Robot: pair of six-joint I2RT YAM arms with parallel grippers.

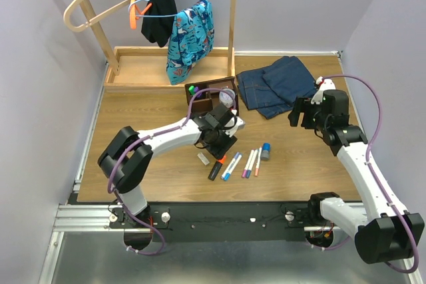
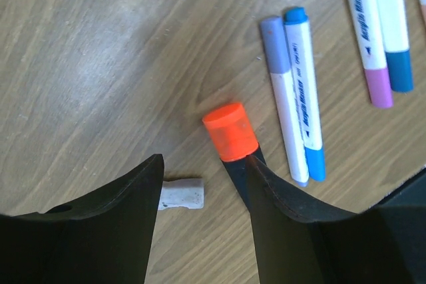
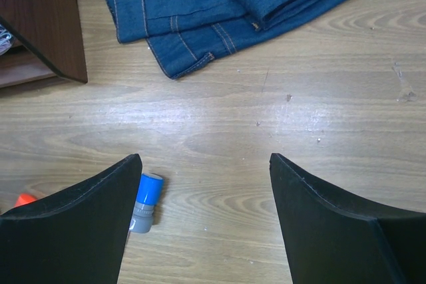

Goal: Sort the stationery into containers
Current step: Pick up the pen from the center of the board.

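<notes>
The black marker with the orange cap (image 2: pixel 229 131) lies flat on the desk (image 2: pixel 86 51), its cap just ahead of the left fingers (image 2: pixel 133 211) and its body running under the one on the right of the wrist view; those fingers are spread apart and grip nothing, though how high above the wood they hang is hard to judge; the small white eraser (image 2: pixel 181 195) lies just beside the other finger; a lilac-capped pen (image 2: pixel 283 98) and a blue-capped pen (image 2: pixel 305 91) lie touching side by side near the marker, with three more pens (image 2: pixel 383 31) further off; the blue-capped grey bottle (image 3: pixel 144 202) lies beyond them, close to the right fingers (image 3: pixel 86 224), which are also wide open and empty; the dark brown organiser (image 1: pixel 212 94) stands behind the left arm, a green marker (image 1: pixel 192 89) in it; folded blue jeans (image 1: pixel 276 84) lie just beside it.
</notes>
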